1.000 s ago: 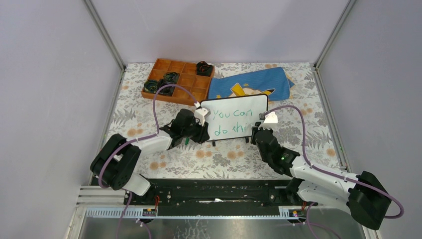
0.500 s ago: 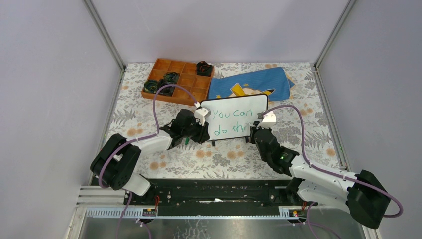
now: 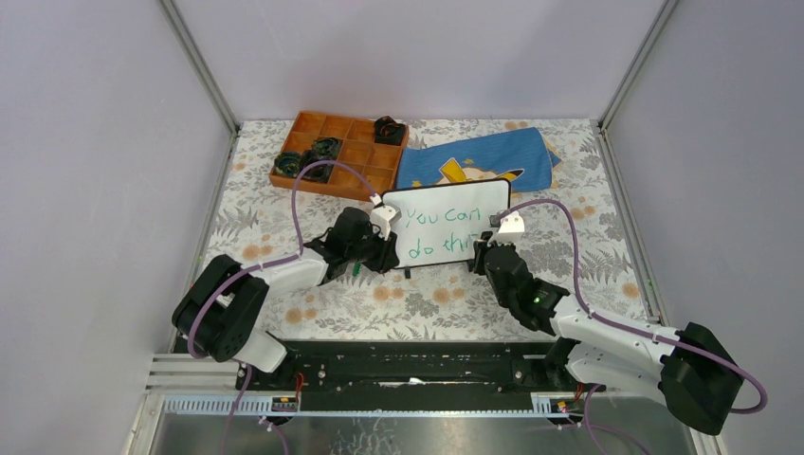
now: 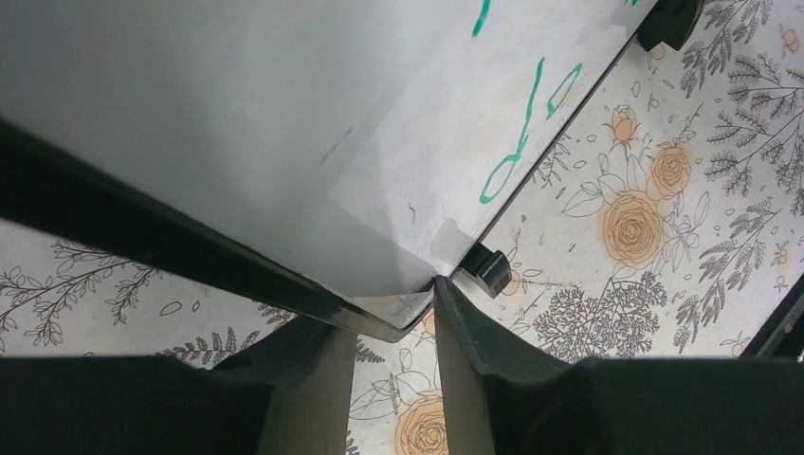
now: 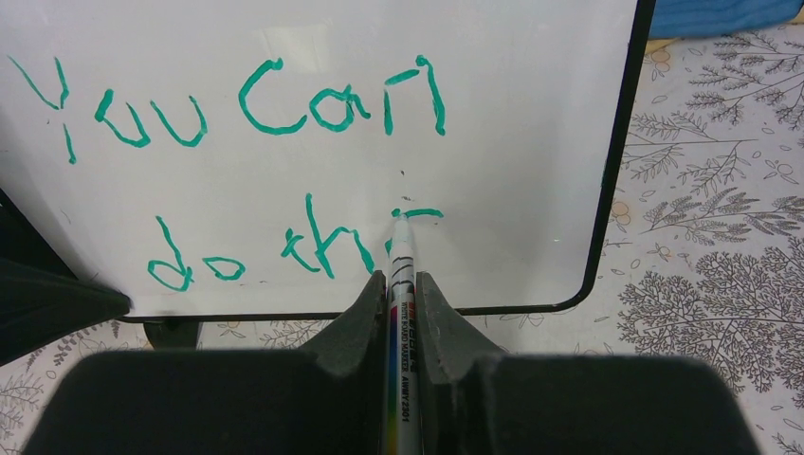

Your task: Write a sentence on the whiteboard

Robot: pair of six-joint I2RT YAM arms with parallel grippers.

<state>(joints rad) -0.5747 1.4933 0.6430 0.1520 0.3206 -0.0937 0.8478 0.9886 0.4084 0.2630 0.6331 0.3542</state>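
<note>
The whiteboard stands upright mid-table on small black feet. The sentence in green reads "You can" above "do thi", with a short fresh stroke after it. My right gripper is shut on a whiteboard marker, whose tip touches the board at that stroke. In the top view this right gripper is at the board's lower right. My left gripper straddles the board's lower left corner, one finger behind it and one at its front edge, and is shut on the whiteboard. From above, the left gripper is at that same corner.
An orange compartment tray with several black items sits at the back left. A blue cloth with a yellow print lies behind the board. A floral cover spreads over the table, with walls close on both sides.
My right gripper has edged slightly left with the marker against the board. The left gripper and the board have stayed put.
</note>
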